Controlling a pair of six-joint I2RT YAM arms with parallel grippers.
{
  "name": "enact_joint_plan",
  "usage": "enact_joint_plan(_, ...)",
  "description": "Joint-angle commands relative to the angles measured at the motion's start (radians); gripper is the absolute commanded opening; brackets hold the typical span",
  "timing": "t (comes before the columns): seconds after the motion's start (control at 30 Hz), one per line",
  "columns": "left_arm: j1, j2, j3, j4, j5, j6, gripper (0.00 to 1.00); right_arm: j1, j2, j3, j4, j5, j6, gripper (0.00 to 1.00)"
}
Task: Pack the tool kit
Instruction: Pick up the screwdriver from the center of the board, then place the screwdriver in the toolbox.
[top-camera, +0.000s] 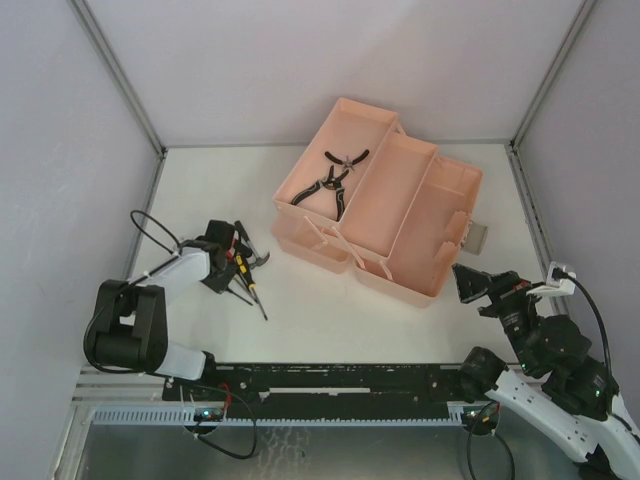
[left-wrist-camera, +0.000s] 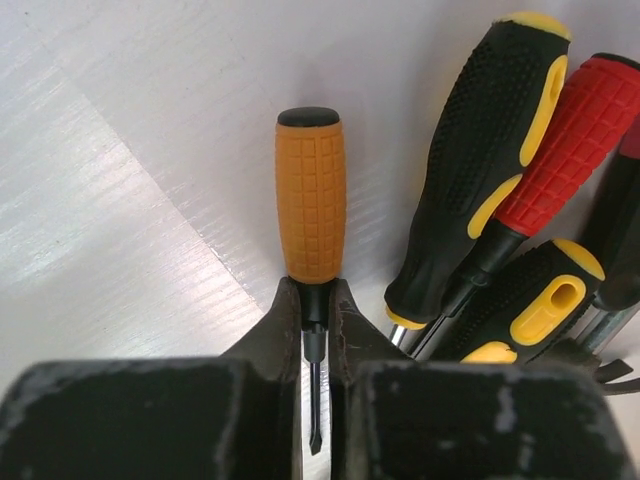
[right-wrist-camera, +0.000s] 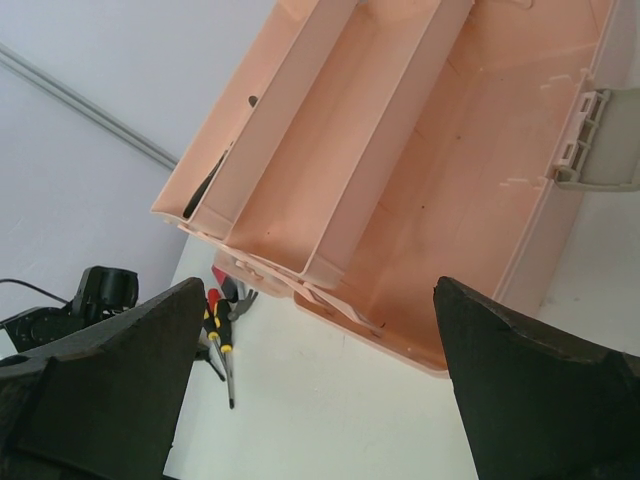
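Observation:
The pink tool box (top-camera: 405, 278) stands open at centre-right, with black-handled pliers (top-camera: 335, 182) in its far tray. My left gripper (top-camera: 226, 264) is low at the tool pile on the left. In the left wrist view it (left-wrist-camera: 315, 312) is shut on the black neck of a small orange-handled screwdriver (left-wrist-camera: 311, 200) that lies on the table. Beside it lie a black-and-yellow screwdriver (left-wrist-camera: 480, 150) and a red-handled one (left-wrist-camera: 572, 135). My right gripper (top-camera: 470, 285) is open and empty, just off the box's near right corner (right-wrist-camera: 480, 160).
More tools lie in the pile: another black-and-yellow handle (left-wrist-camera: 545, 300) and a claw hammer. The pile also shows in the right wrist view (right-wrist-camera: 222, 335). The box's grey latch (right-wrist-camera: 600, 140) hangs on its right side. Grey walls enclose the table.

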Motion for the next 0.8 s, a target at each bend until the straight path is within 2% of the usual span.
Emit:
enact_joint_plan(0.0, 0.006, -0.056, -0.037, -0.006, -0.003, -0.008, 0.02, -0.002, -0.015, 0.0, 0.004, 0.017, 0.007, 0.96)
enact_joint_plan(0.23, 0.006, -0.241, -0.078, 0.002, -0.008, 0.032, 0.0, -0.001, 0.002, 0.0, 0.014, 0.012, 0.011, 0.96)
enact_joint_plan(0.43, 0.006, -0.536, -0.161, 0.065, 0.009, 0.139, 0.0, 0.0, 0.029, -0.019, 0.081, -0.069, -0.04, 0.97)
enact_joint_plan(0.57, 0.005, -0.799, -0.247, 0.193, 0.117, 0.279, 0.0, -0.001, 0.048, -0.05, 0.201, -0.216, -0.125, 0.96)
enact_joint_plan(0.67, 0.003, -0.986, -0.286, 0.27, 0.219, 0.33, 0.0, -0.001, 0.088, -0.069, 0.267, -0.338, -0.161, 0.96)
enact_joint_plan(0.77, -0.011, -1.081, -0.269, 0.29, 0.299, 0.382, 0.0, -0.001, 0.163, -0.073, 0.321, -0.418, -0.179, 0.94)
